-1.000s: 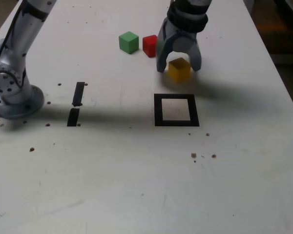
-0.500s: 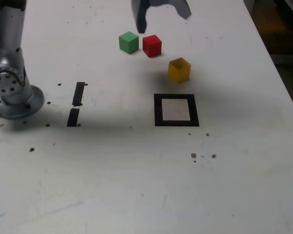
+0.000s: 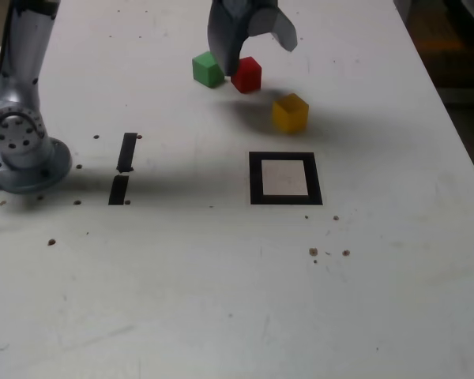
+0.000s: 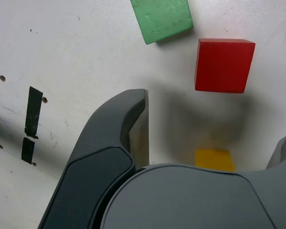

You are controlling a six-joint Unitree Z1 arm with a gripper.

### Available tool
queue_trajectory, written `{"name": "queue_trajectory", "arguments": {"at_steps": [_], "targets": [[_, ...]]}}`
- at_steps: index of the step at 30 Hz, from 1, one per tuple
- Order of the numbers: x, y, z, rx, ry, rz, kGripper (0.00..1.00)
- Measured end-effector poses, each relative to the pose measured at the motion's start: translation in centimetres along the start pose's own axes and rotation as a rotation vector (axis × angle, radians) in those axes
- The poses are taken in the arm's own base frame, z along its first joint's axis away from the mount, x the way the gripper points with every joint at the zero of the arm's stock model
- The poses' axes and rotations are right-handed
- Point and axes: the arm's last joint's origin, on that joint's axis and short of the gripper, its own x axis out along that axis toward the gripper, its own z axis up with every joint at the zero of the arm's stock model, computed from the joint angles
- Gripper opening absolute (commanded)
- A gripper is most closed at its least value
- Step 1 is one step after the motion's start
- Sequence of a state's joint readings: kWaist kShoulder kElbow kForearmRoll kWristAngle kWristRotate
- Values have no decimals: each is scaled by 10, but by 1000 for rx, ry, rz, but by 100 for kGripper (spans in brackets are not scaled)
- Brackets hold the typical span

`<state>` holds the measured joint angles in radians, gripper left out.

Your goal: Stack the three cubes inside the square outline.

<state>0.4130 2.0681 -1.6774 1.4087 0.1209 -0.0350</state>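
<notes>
In the exterior view the red cube and the green cube sit side by side at the far middle of the table. The yellow cube rests alone, nearer the square outline, whose white centre holds nothing. My gripper hangs open above the red cube, its left finger in front of the gap between red and green. The wrist view shows the red cube, the green cube and part of the yellow cube below my open gripper, with one dark finger large in front.
Two short black tape strips lie at the exterior view's left, with the arm's grey base to the left of them. The strips also show in the wrist view. Small dark crumbs dot the white table.
A second ago the open gripper straddled the yellow cube. It rose, left that cube in place, shifted toward the exterior view's left and far side, and now has dropped over the red cube.
</notes>
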Motion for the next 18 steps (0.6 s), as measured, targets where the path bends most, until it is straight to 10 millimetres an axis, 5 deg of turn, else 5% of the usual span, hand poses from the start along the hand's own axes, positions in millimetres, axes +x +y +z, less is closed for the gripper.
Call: {"name": "queue_trajectory", "arguments": {"at_steps": [11,18], "targets": [[31,26,22,-27,12,-33,94],[42,32,31,-23,21,-59,84]]}}
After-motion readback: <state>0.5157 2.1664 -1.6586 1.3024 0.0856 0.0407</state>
